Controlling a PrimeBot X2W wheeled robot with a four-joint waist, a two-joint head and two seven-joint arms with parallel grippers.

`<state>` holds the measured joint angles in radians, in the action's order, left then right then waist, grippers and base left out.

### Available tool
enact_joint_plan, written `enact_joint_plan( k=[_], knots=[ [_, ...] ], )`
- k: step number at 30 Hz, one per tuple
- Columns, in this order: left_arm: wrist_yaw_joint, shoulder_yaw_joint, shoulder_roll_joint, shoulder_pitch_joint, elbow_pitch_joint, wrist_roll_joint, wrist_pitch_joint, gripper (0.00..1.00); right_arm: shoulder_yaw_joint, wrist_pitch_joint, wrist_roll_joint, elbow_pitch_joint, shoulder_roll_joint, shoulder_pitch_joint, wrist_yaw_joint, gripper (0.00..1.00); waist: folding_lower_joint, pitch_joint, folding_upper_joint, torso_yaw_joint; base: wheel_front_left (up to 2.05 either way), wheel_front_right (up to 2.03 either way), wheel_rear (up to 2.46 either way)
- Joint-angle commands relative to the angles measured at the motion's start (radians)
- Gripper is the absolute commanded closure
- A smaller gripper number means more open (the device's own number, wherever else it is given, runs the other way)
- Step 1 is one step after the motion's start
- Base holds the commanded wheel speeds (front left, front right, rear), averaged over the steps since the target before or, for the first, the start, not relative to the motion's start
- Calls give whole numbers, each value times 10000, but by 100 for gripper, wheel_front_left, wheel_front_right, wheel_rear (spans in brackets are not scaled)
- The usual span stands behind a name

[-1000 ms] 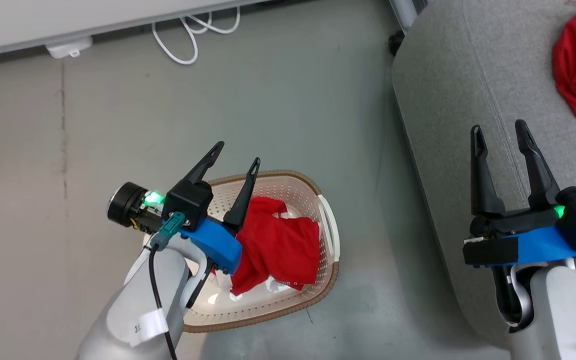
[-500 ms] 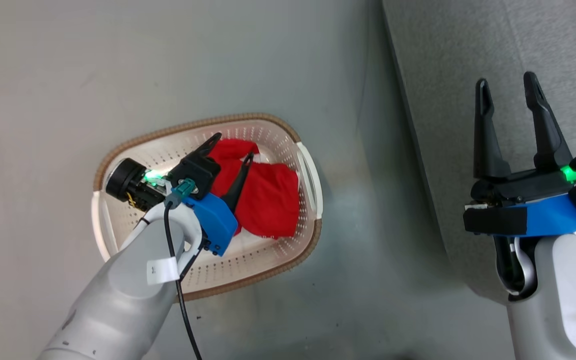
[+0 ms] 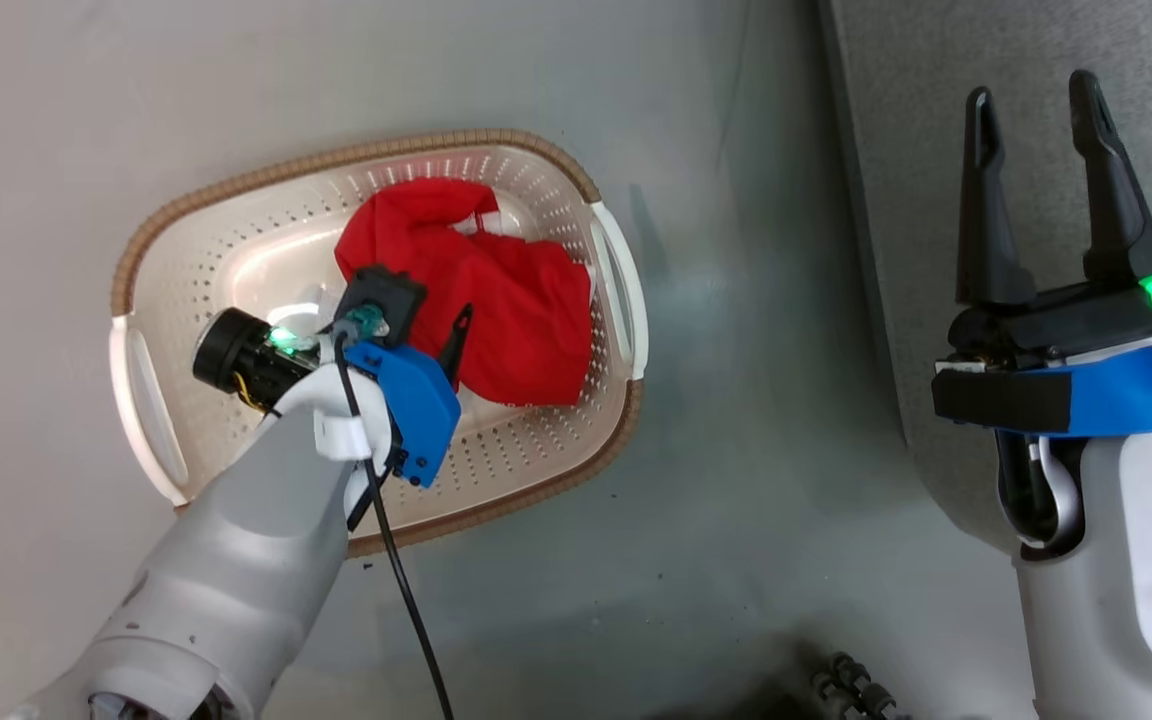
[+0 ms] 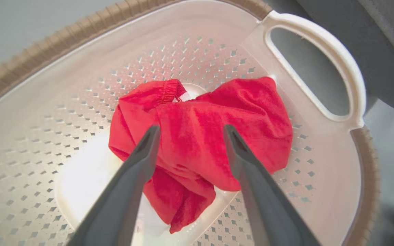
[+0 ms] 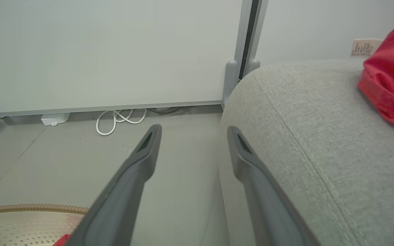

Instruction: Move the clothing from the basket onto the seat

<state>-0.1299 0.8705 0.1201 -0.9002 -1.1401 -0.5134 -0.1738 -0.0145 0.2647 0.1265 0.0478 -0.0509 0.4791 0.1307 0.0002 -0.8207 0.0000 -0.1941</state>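
Note:
One red garment of the clothing [image 3: 496, 290] lies crumpled in the cream perforated basket [image 3: 336, 160] on the floor. My left gripper [image 3: 431, 312] reaches down into the basket, open. In the left wrist view its fingertips [image 4: 190, 128] straddle a raised fold of the red garment [image 4: 190, 150], still well above it. My right gripper [image 3: 1031, 90] hangs open and empty over the edge of the grey seat [image 3: 936, 120]. In the right wrist view a second red garment [image 5: 392, 85] rests on the seat [image 5: 320, 136], right of the open right gripper [image 5: 193, 129].
The basket's brown rim [image 5: 29, 207] shows low in the right wrist view. A white cable [image 5: 121, 118] and adapter [image 5: 55, 119] lie by the wall panel. A grey post [image 5: 231, 78] stands at the seat's far corner. Small dark wheels [image 3: 851, 685] sit near the bottom.
The head camera has tilted down, so the whole picture shifted. My left gripper has dropped from above the basket's rim down into the basket over the red garment. Both grippers stay open.

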Motion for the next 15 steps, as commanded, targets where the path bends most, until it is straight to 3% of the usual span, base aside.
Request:
enact_joint_plan(
  k=[1, 15],
  knots=[
    [-4, 87, -14, -271, -91, -136, 143, 0, -10, -6, 74, -67, 8, 217, 1, 0, -2, -285, 0, -23, 0, 0, 0],
    [-4, 545, -29, -1171, -802, -1720, 1268, 0, -79, -6, -6, -395, 7, 406, 1, 0, -2, -1416, 0, -22, 0, 0, 0]
  ],
)
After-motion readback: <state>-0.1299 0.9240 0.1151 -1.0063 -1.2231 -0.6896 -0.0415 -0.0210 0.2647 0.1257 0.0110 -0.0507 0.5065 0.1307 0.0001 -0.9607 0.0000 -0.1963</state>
